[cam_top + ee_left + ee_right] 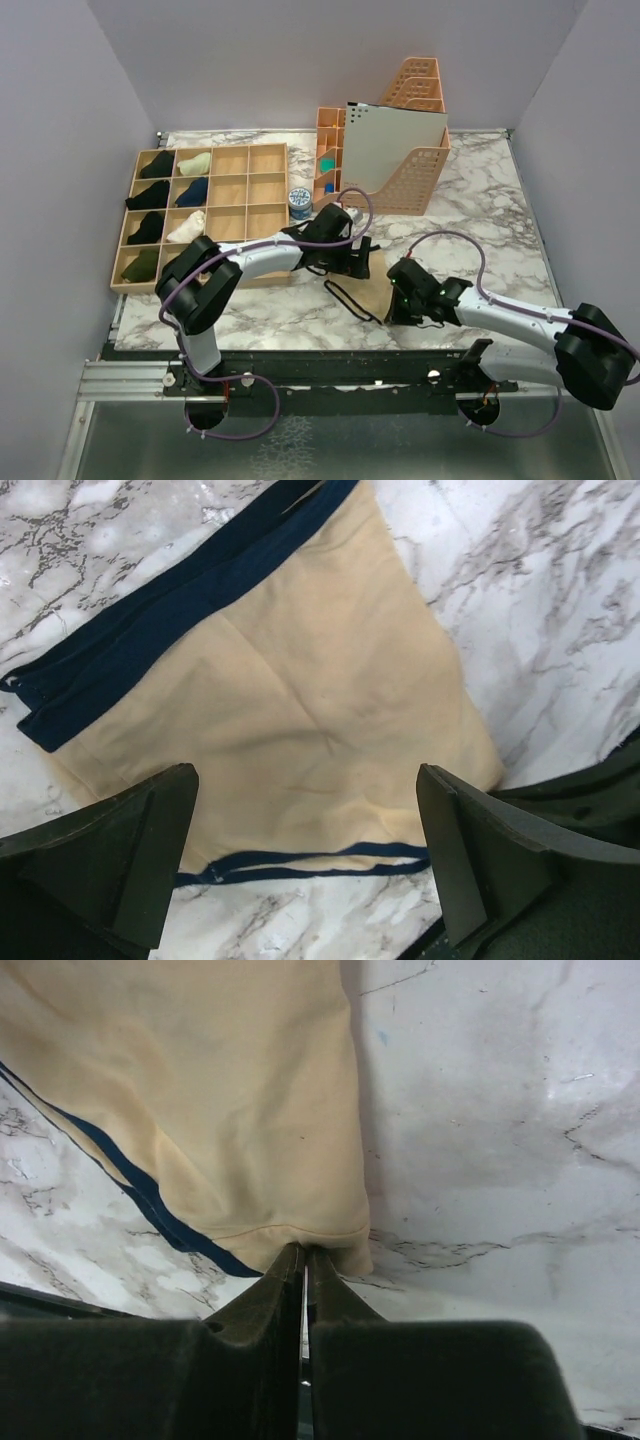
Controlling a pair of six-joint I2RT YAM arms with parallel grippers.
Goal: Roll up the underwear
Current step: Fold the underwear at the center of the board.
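The underwear (pixel 368 290) is tan with navy blue trim and lies flat on the marble table between the two arms. In the left wrist view it (pixel 300 700) fills the middle, with the navy waistband at the upper left and a thin navy edge at the bottom. My left gripper (pixel 305 865) is open and hovers over the tan cloth; it shows in the top view (pixel 360 262) at the garment's far side. My right gripper (pixel 305 1253) is shut on the tan hem (pixel 300 1235) at the garment's near corner, also seen in the top view (pixel 392 308).
A wooden compartment box (pixel 264 190) at the left holds several rolled dark and pale garments. A small blue-and-white tub (pixel 299 201) stands beside it. Orange file holders (pixel 415 175) and a small orange drawer rack (pixel 328 150) stand at the back.
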